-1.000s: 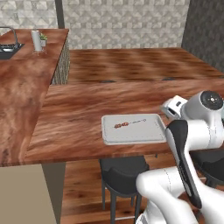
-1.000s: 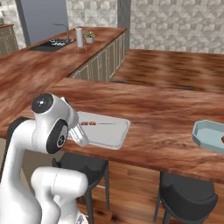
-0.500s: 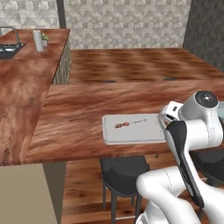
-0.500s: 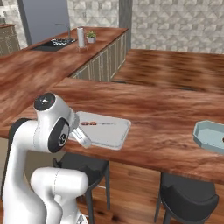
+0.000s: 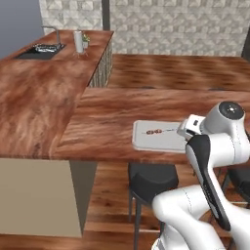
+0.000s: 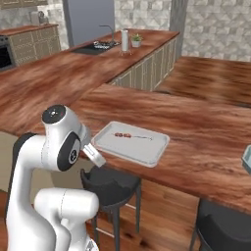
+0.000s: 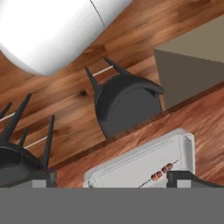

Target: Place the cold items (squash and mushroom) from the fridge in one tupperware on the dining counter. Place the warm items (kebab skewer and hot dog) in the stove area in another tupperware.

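Nothing to read here, honestly: no labels, brand names, numbers or signs anywhere. The white canister (image 5: 78, 41) by the sink is blank, same for the grey tupperware (image 6: 131, 142) on the counter. The robot's own white arm has just a small logo on its black joint cap.

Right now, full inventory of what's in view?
tray: 1, light grey, near edge of dining counter
kebab skewer: 1, reddish-brown pieces, lying in the tray
dining counter: 1, wood-brown, L-shaped
stools: 2 in hand view, dark grey, under the counter edge
sink: 1, dark, far counter end
white canister: 1, beside sink
small plant: 1, green, next to canister
teal container: 1, right edge, cut off
gripper: 1, dark tips, open, in front of the tray
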Tool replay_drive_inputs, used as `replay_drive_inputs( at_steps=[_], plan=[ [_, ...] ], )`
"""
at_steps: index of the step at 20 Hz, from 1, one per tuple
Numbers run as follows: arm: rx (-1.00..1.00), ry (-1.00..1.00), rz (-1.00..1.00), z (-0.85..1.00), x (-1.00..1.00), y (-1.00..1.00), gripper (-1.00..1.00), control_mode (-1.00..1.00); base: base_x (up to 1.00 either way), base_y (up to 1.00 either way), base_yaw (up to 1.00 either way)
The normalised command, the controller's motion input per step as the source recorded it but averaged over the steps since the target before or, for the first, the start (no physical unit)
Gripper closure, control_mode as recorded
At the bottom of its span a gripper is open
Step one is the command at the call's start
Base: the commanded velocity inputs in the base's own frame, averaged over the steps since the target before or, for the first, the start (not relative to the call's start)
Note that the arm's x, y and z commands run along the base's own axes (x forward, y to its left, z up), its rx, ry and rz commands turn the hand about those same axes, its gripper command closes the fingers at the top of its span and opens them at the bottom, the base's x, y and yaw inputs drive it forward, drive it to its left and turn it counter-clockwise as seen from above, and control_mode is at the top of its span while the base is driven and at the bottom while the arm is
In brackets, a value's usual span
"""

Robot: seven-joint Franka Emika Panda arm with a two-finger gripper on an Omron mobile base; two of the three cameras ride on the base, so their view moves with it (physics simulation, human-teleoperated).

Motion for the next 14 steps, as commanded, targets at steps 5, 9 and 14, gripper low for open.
replay_drive_inputs(
  at_steps=[5, 9, 14],
  plan=[
    [0.0, 0.0, 0.0, 0.0, 0.0, 0.0, -1.0, 1.0, -0.87, 0.05, 0.09],
    [0.0, 0.0, 0.0, 0.0, 0.0, 0.0, -1.0, 1.0, -0.17, 0.76, 0.25],
    [0.0, 0.0, 0.0, 0.0, 0.0, 0.0, -1.0, 1.0, 0.0, 0.99, 0.08]
  ],
)
